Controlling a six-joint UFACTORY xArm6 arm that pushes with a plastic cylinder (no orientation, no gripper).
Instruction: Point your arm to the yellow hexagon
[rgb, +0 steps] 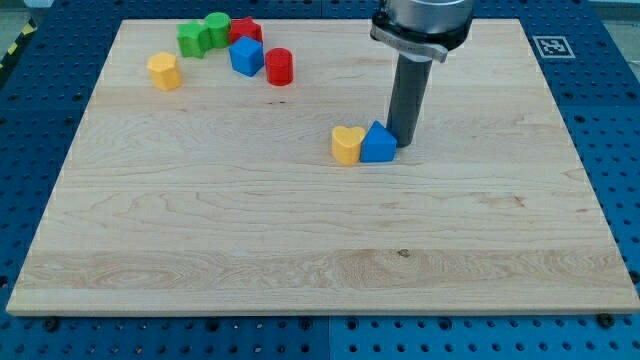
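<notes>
The yellow hexagon (164, 71) sits near the board's upper left, apart from the other blocks. My tip (402, 146) rests on the board right of centre, touching the right side of a blue triangular block (377, 144). A yellow heart block (347, 144) sits against that blue block's left side. The yellow hexagon is far to the left and somewhat above my tip.
A cluster lies at the view's top left: a green star-like block (192, 39), a green cylinder (217, 28), a red block (246, 32), a blue block (246, 57) and a red cylinder (279, 66). The wooden board (300, 240) lies on a blue pegboard.
</notes>
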